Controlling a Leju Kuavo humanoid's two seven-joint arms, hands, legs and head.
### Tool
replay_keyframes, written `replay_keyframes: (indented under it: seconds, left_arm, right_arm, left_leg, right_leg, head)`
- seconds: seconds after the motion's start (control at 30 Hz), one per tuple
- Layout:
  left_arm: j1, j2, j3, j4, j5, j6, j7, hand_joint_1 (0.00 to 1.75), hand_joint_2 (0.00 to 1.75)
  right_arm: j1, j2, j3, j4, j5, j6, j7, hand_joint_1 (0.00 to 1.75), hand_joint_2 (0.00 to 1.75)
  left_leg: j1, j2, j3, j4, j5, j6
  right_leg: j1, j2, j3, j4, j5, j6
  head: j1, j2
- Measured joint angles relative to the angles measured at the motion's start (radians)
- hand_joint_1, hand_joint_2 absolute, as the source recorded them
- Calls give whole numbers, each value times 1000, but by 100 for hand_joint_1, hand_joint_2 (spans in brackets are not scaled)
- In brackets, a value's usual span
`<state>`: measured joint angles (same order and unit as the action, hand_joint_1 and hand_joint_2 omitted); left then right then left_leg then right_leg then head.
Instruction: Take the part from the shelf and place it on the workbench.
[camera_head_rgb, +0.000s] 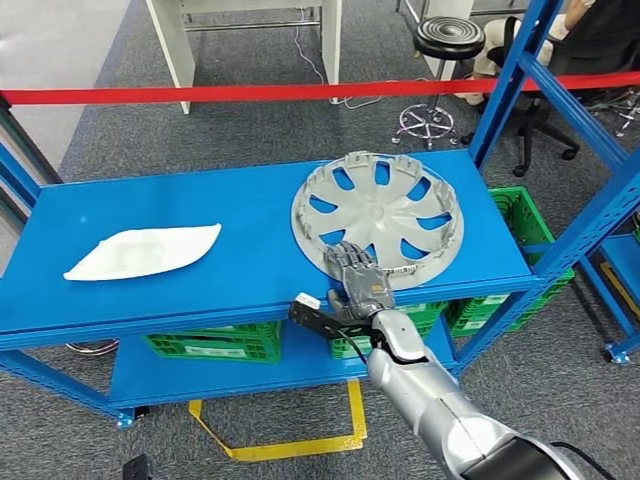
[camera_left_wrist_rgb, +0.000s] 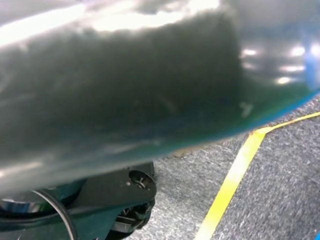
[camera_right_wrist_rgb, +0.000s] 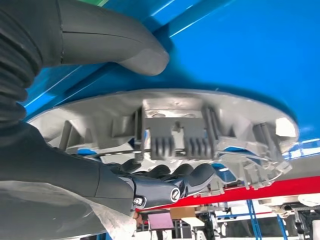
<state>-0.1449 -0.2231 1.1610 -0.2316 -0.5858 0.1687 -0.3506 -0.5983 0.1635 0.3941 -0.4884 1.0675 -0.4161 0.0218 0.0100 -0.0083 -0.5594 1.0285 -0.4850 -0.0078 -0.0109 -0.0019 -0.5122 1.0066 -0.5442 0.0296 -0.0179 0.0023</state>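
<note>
The right hand is open at the near rim of the grey wheel cover (right of centre in the head view). The cover lies flat on the blue shelf. Left hand state: cannot tell.

1. Big blurry dark grey-green curved surface fills everything from 9 through 12 to 3 o'clock, with bright glare spots up near 2 o'clock.
2. Grey carpet floor sits at 4 to 5 o'clock.
3. Yellow tape line runs across the carpet from about 6 o'clock up toward 3 o'clock.
</note>
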Motion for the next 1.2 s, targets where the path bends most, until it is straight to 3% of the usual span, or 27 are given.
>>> replay_keyframes:
  seconds: [0.57, 0.7, 0.83, 1.2]
  left_arm:
    - [4, 6, 37, 0, 29, 11, -20, 0, 0]
    - [6, 10, 41, 0, 31, 11, -24, 0, 0]
    - [6, 19, 42, 0, 33, 9, -30, 0, 0]
    - [6, 40, 44, 0, 35, 10, -35, 0, 0]
  right_arm:
    - [17, -24, 21, -85, 71, 11, 90, 0, 175]
    - [25, -38, 23, -109, 52, 40, 90, 0, 0]
    - [25, -53, 23, -113, 40, 68, 97, 0, 175]
    - [23, -76, 18, -109, 3, 105, 103, 0, 175]
  left_leg:
    - [0, 0, 2, 0, 1, 0]
    - [0, 0, 2, 0, 1, 0]
    - [0, 0, 2, 0, 1, 0]
    - [0, 0, 4, 0, 1, 0]
  right_leg:
    - [0, 1, 12, 0, 2, 0]
    - [0, 1, 12, 0, 2, 0]
    - [0, 1, 10, 0, 2, 0]
    - [0, 1, 3, 0, 1, 0]
  head:
    - [0, 0]
    - [0, 0]
    - [0, 0]
    - [0, 0]
